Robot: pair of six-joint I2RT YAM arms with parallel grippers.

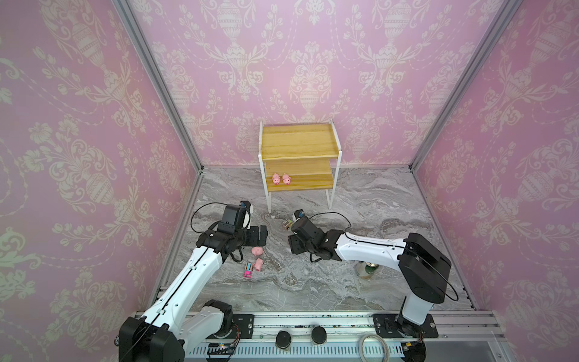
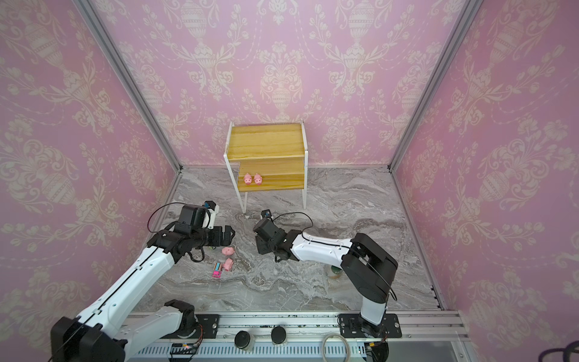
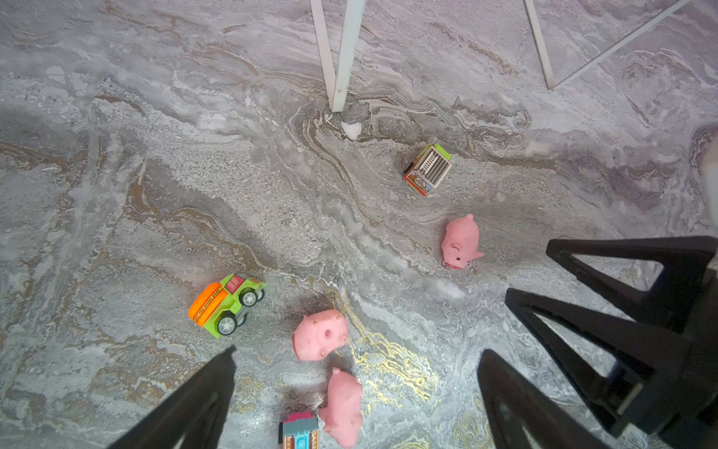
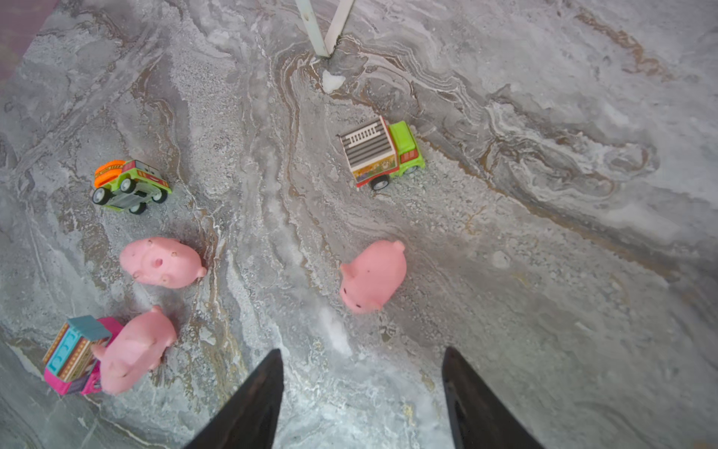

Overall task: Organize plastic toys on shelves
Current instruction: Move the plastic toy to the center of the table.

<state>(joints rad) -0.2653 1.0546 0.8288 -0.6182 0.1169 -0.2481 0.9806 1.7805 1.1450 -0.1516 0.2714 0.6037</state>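
Plastic toys (image 3: 320, 334) lie in two places. On the lower board of the shelves (image 1: 299, 142), a two-tier rack of yellowish wood on a thin white frame against the back wall, two pink pigs (image 1: 275, 179) (image 1: 286, 179) stand side by side near one end, snouts toward the robot; both top views show them.

The others rest on the grey marble tabletop (image 1: 360, 294) in front of the rack. A brown-green truck (image 4: 382, 153), with a striped grey roof, lime cab and black wheels, stands on its wheels near the rack's front leg (image 4: 324, 27). Close by is an upright pig (image 4: 373, 276), smooth and rounded, with small ears and dark dot eyes. An orange-green truck (image 3: 225, 305) lies tipped on its side, so the right wrist view shows its underside and four wheels. Near it a belly-up pig (image 4: 161, 262) shows stubby feet and a small hole in its belly. A third pig (image 4: 136, 350) touches the pink-blue truck (image 4: 77, 353), which has a blue roof and a magenta base.

The left gripper (image 3: 357, 350) hangs over the belly-up pig and the third pig, jaws spread wide with nothing between them. The right gripper (image 4: 363, 349) hovers just short of the upright pig, jaws parted and empty.
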